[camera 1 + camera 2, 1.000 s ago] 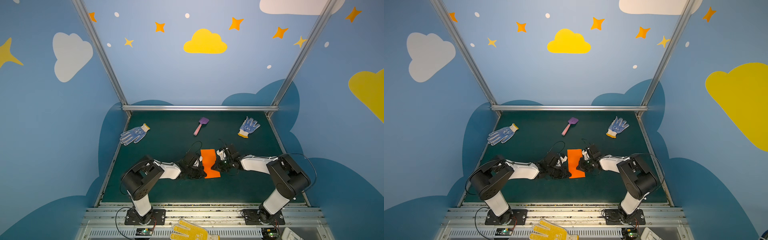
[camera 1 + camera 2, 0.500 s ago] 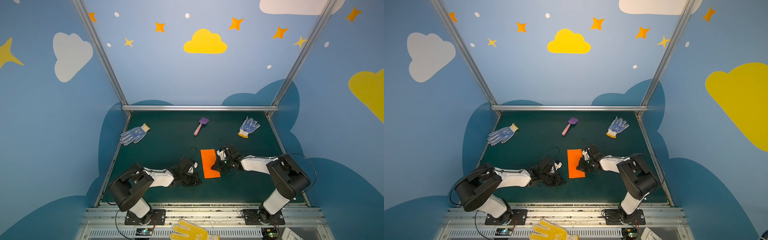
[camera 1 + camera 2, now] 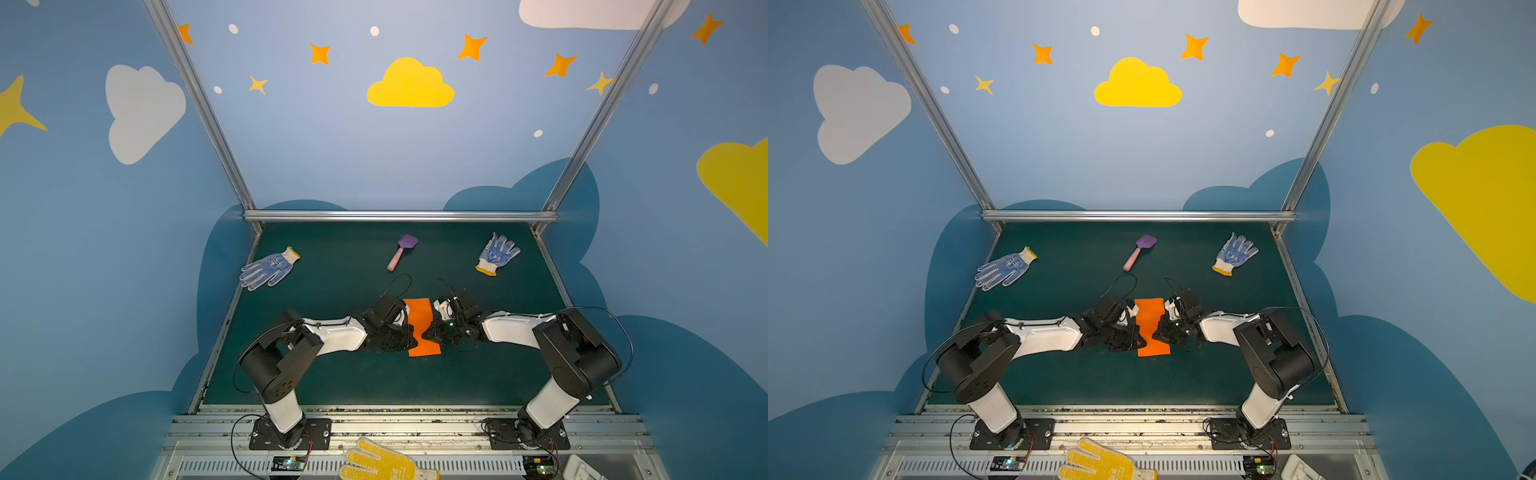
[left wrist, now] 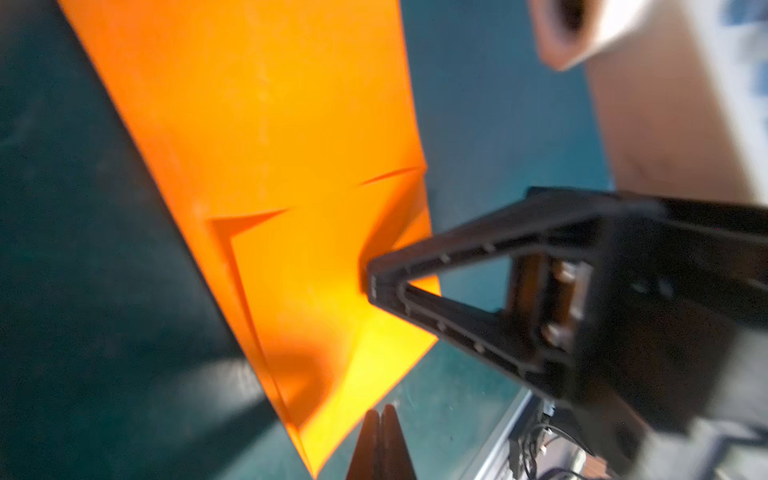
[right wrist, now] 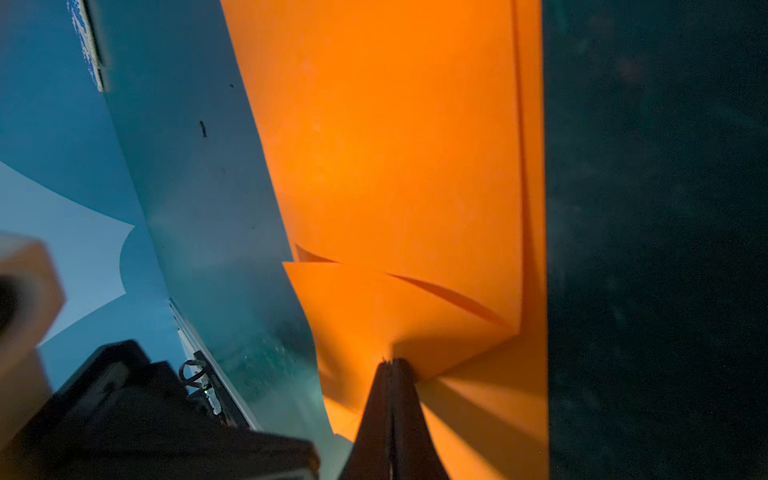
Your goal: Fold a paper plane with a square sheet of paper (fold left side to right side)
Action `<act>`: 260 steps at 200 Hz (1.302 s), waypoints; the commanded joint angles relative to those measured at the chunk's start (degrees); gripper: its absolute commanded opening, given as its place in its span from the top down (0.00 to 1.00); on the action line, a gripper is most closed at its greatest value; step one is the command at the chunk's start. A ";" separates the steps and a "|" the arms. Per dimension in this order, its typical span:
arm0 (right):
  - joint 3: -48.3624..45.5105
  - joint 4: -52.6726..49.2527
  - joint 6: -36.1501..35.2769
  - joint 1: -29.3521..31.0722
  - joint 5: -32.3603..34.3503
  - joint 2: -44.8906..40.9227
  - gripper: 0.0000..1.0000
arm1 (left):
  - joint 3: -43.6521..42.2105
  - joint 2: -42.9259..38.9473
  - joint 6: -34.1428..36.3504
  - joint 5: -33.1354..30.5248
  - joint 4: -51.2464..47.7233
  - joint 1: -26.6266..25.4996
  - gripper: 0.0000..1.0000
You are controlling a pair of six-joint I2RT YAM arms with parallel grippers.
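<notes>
Lying: square sheet of paper (image 3: pixel 420 320) on green mat (image 3: pixel 332 374), mid-table, folded to a narrow orange rectangle w/ long axis front-to-back; same in both top views (image 3: pixel 1149 320).
Layers: R wrist view shows paper (image 5: pixel 395 145) w/ two stacked edges along one long side and a top layer lifting across the width.
Paper vs claws: sits btwn the two, one at each long edge, both toward its front half.
L gripper (image 3: pixel 409 340): jaws together. In L wrist view the tip (image 4: pixel 380 411) is just beside the paper edge near a corner; can't tell if touching.
R gripper (image 3: pixel 427 332): jaws together, tip on the paper, in from the right edge (image 5: pixel 392 363). Paper puckers round it; can't tell if a layer is nipped.
Spatula (image 3: pixel 401 251): behind paper, well apart.
Gloves: blue-dotted glove (image 3: pixel 268 268) back-left by mat edge; second blue-dotted glove (image 3: pixel 496 253) back-right; yellow glove (image 3: pixel 382 461) on front rail, off mat.
</notes>
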 commanded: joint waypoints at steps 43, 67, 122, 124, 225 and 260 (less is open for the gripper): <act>1.00 -4.97 -3.16 -3.93 2.14 2.62 1.00 | -2.87 5.21 1.55 0.58 1.24 0.70 0.96; 4.00 -8.72 -7.61 -9.61 3.01 4.61 1.00 | -4.38 4.90 0.95 0.51 2.46 0.76 0.96; 3.19 -9.67 -8.71 -18.52 -0.86 1.73 1.00 | -2.78 2.60 0.63 1.65 1.73 0.72 0.96; 2.89 -9.64 -8.60 -18.53 -0.99 1.30 1.00 | -2.54 2.32 0.73 1.65 1.53 0.78 0.96; -11.85 -8.24 -1.61 -16.13 -5.01 -18.95 0.89 | 9.55 0.38 6.14 3.17 -9.07 5.13 0.89; -13.42 -7.90 -0.09 -13.39 -4.90 -20.98 0.81 | 10.71 2.43 7.38 2.98 -10.14 6.06 0.90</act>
